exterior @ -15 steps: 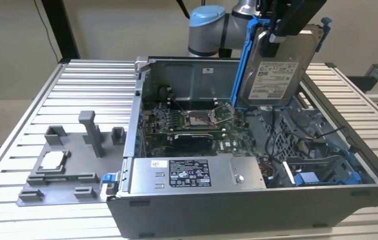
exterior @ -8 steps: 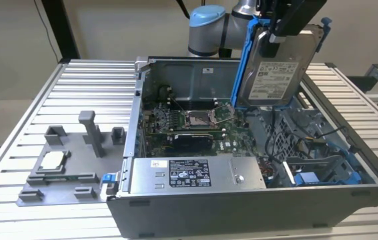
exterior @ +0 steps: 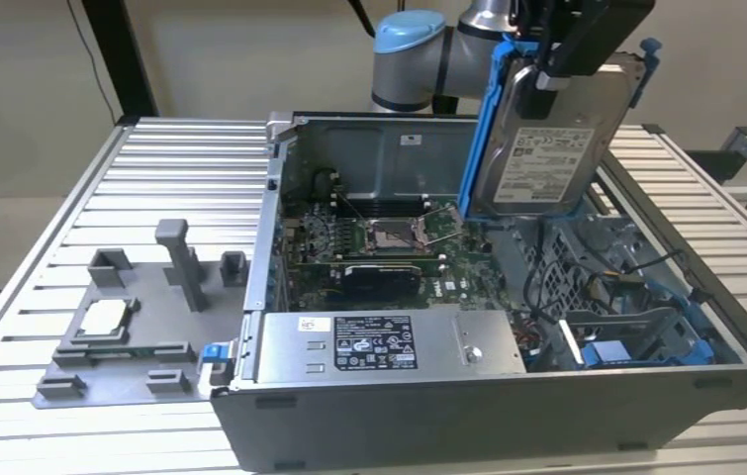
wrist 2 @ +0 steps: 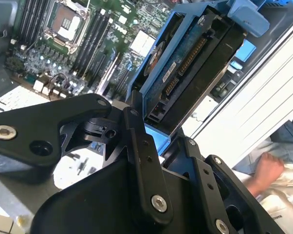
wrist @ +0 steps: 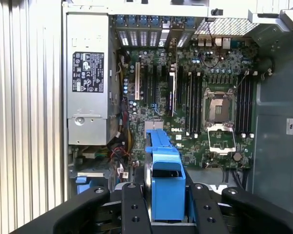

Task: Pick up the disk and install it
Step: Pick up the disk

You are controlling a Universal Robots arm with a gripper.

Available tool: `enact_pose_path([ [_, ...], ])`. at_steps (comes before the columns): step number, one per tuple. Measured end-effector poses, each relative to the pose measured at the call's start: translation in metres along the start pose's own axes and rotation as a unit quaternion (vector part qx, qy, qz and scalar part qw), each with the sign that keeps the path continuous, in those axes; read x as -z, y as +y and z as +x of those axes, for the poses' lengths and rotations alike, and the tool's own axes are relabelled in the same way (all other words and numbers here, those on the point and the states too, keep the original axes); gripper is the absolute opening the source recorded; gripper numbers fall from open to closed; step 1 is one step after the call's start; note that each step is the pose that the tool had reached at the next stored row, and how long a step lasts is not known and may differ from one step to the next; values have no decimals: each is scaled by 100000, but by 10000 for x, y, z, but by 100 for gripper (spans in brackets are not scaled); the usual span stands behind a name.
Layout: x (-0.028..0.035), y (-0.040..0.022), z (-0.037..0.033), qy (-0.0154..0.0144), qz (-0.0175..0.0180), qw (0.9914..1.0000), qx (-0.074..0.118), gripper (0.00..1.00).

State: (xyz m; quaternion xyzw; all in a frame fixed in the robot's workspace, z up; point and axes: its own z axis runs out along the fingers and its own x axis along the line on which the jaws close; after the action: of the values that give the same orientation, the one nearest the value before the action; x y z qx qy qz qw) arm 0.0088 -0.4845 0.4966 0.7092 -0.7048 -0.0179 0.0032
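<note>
My end effector (wrist: 165,189) is clamped on the disk (exterior: 542,148), which hangs upright on edge above the open computer case (exterior: 387,421), over the motherboard (exterior: 373,252). In my judgement this carry needs a firm grip, the disk kept square, and its lower edge kept clear of the cables (exterior: 637,262).
</note>
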Motion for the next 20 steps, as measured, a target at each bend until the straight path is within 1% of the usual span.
enact_pose_path([
  [10,2,0,78,0,0,100000,2,0],
  [20,3,-2,106,4,-2,100000,3,0],
])
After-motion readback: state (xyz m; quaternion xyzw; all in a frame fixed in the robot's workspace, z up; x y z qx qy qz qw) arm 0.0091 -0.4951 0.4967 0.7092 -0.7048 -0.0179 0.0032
